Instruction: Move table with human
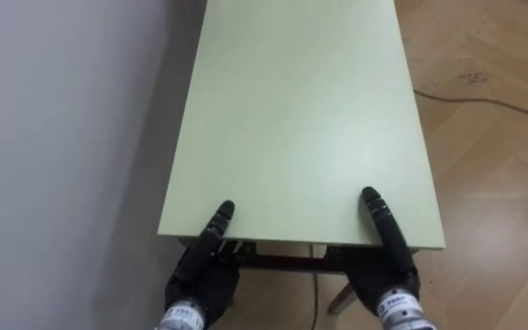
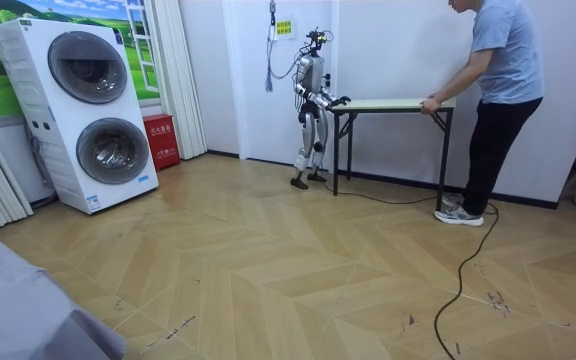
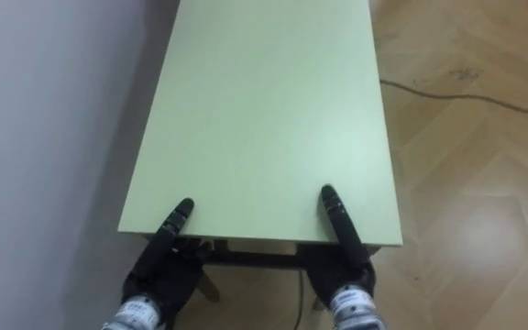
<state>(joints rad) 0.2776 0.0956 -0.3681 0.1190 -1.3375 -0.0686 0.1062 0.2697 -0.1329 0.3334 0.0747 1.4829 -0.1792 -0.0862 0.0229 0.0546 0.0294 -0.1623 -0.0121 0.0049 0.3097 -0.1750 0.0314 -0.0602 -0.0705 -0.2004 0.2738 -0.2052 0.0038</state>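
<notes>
At the frame's bottom the left hand (image 1: 202,280) and right hand (image 1: 385,280) each clamp the near short edge of the pale green rectangular worktop (image 1: 301,110), thumb on top, while a person (image 2: 503,90) at the room view's upper right holds its far end.

No legible print anywhere, neither on the wall sign (image 2: 284,27) nor the red box (image 2: 158,140).

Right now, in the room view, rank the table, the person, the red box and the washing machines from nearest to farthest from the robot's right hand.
1. Table, touching the right hand.
2. Person, at the table's far end.
3. Red box, by the wall behind the robot.
4. Washing machines, beyond the box, room view's left.
</notes>
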